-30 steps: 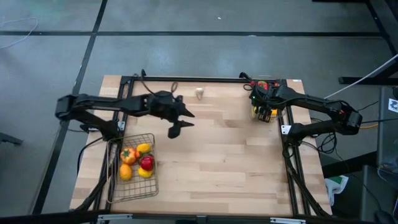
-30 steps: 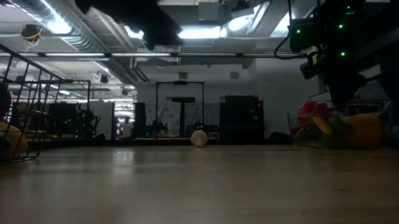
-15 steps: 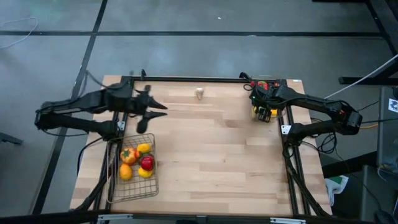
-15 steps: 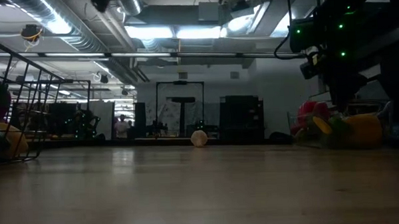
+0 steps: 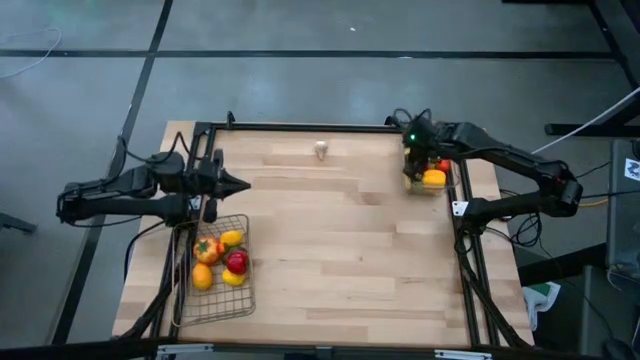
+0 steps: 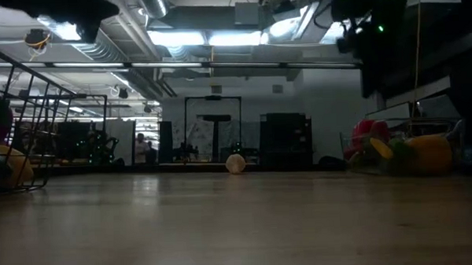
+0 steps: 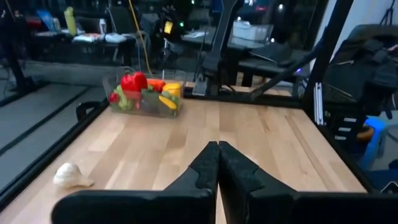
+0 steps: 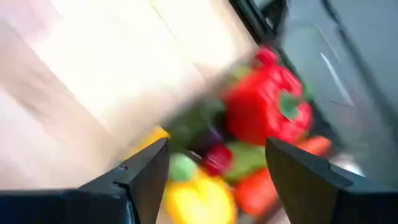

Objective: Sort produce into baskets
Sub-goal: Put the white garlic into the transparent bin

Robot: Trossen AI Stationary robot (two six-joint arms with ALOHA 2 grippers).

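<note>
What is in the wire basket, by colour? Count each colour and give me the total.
Orange pieces: 3
Yellow pieces: 2
Red piece: 1
Total in the wire basket: at least 6

Around my pale wooden plank tabletop (image 5: 340, 250) lies grey concrete floor (image 5: 300, 70); beyond its far edge, bright ceiling light panels (image 6: 209, 39) glow over dark cabinets (image 6: 287, 138).

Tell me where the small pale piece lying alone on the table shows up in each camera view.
High view: pale piece near the far edge, midway.
Low view: centre, at the table's far end.
Left wrist view: lower left.
Right wrist view: not in it.
Shared landmark: clear bin of produce.
</note>
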